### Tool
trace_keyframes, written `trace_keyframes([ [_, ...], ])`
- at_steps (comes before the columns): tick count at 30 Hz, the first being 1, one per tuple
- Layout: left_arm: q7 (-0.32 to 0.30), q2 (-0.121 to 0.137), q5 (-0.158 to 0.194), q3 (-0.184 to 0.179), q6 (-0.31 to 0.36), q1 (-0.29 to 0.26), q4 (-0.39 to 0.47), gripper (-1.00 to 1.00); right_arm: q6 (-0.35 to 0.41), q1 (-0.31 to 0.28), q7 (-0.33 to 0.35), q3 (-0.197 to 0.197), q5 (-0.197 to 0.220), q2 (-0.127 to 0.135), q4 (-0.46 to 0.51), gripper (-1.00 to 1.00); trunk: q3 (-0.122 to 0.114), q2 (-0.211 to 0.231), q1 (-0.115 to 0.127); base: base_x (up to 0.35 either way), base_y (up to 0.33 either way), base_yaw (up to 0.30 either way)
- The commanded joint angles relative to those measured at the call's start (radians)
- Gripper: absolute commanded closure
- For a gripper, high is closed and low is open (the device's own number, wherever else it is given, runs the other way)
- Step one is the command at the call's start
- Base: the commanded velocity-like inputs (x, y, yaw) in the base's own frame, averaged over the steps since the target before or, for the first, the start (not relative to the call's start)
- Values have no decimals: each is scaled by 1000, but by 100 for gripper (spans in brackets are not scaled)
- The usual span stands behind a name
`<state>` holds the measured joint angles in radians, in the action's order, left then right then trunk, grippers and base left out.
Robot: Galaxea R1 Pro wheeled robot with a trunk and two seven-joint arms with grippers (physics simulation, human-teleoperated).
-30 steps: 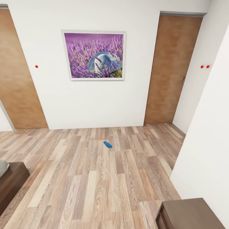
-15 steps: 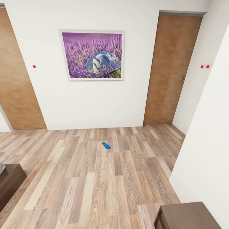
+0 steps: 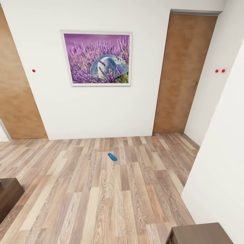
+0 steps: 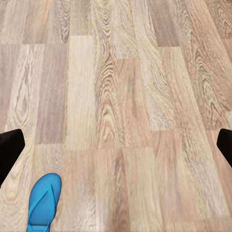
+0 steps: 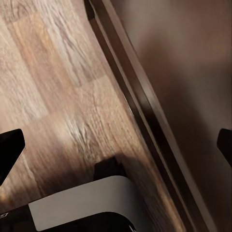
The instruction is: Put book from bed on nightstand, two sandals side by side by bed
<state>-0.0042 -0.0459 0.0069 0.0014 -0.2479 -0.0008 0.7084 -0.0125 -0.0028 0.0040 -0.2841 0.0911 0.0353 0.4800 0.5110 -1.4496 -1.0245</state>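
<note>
A bright-blue sandal (image 3: 112,157) lies on the wood-plank floor in the middle of the room, well ahead of me in the head view. Another look at a blue sandal (image 4: 44,200) comes from the left wrist view, flat on the floor just beside one fingertip of my left gripper (image 4: 116,145), which is open and empty above bare planks. My right gripper (image 5: 116,145) is also open with nothing between its fingers, hanging over the floor by a dark wooden edge. The dark brown corner of the bed (image 3: 7,196) shows at the lower left. The book is out of view.
A dark brown cabinet top (image 3: 200,234) sits at the lower right against the white wall (image 3: 220,162). Ahead are a lavender picture (image 3: 96,58) and two brown doors (image 3: 181,74). Open floor stretches between me and the far wall.
The whole head view has shifted as the camera moved: the bed corner has slid further out at the left, and its mattress edge has left the picture. The sandal on the floor has not moved.
</note>
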Motion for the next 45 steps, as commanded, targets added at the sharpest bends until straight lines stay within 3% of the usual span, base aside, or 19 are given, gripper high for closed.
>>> trace_keyframes([
  [1, 0, 0, 1, 0, -2, 0, 0, -100, -1, 0, 0, 0, 9, 0, 0, -100, 1, 0, -1, 305, -1, 0],
  [26, 0, -2, 1, 0, -3, 0, 0, -100, -1, 0, 0, 0, 9, 0, 0, -100, 1, 0, -1, 177, 0, 0],
  [45, 0, -2, 1, 0, -2, 1, 0, -100, -1, 0, -1, 0, 9, 0, 0, -100, 1, 0, -1, 65, 0, 0],
])
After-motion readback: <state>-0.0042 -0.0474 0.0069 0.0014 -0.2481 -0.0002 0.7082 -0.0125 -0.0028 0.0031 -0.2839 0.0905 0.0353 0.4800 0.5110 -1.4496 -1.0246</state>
